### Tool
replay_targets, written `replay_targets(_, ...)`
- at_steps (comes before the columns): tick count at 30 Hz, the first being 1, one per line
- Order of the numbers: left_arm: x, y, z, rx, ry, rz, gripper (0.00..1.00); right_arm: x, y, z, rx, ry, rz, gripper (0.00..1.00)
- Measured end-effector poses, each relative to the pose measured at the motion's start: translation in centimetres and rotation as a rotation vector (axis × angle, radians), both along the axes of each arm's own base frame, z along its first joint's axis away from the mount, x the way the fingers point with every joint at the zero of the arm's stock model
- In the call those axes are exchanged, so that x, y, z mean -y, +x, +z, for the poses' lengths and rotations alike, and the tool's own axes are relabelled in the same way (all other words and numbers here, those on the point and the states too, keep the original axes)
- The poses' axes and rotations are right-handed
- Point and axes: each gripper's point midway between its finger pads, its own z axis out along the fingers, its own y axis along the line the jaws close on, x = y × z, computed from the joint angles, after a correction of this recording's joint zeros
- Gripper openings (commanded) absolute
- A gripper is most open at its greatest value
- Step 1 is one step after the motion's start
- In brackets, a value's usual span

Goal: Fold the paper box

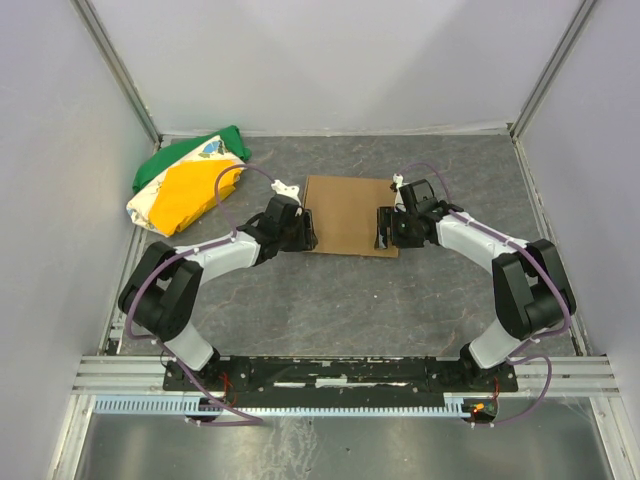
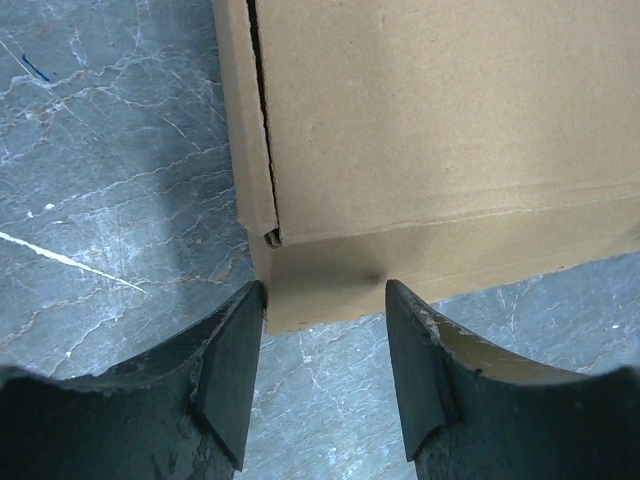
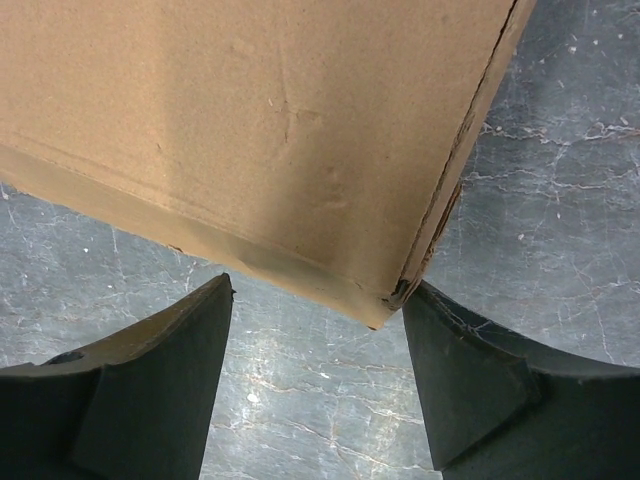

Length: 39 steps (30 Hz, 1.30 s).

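The left gripper [image 2: 326, 284] stands open over the near left corner of the paper box [image 1: 350, 210], and the right gripper [image 3: 320, 283] stands open at its near right corner. The box lies flat mid-tabletop [image 1: 350, 300], nearer the far edge. Both arms should, I think, press evenly so the box does not slide. There are one box, two grippers and one cloth bundle [image 1: 185, 190] at the far left corner.

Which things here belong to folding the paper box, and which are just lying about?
Belong to the job: paper box; left gripper and right gripper, each open at one of its near corners.
Just lying about: green, yellow and white cloth bundle at the far left.
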Motion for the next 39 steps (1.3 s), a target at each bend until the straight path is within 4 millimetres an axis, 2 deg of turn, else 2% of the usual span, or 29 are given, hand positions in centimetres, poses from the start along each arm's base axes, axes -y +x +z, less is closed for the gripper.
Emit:
replay_targets(6, 0.0, -0.3, -0.1, -0.011, -0.004, -0.008, 0.58, -0.1, -0.5, 0.2, -0.018, 0.012, -0.001, 0.75)
replay_targets(12, -0.2, -1.2, 0.1, -0.047, 0.002, -0.021, 0.59, -0.3, -2.3, 0.8, -0.080, 0.027, 0.009, 0.75)
replay_targets(21, -0.3, -1.2, 2.9, -0.027, -0.011, -0.019, 0.60, -0.7, -3.1, 2.1, -0.131, 0.047, 0.018, 0.71)
replay_targets(33, -0.7, -2.6, 2.5, -0.089, 0.002, -0.038, 0.59, -0.7, -4.8, 2.0, -0.208, 0.061, 0.018, 0.65)
replay_targets(39, -0.4, -3.2, 3.5, -0.082, -0.030, -0.061, 0.59, -0.2, -6.6, 1.6, -0.260, 0.108, 0.001, 0.65)
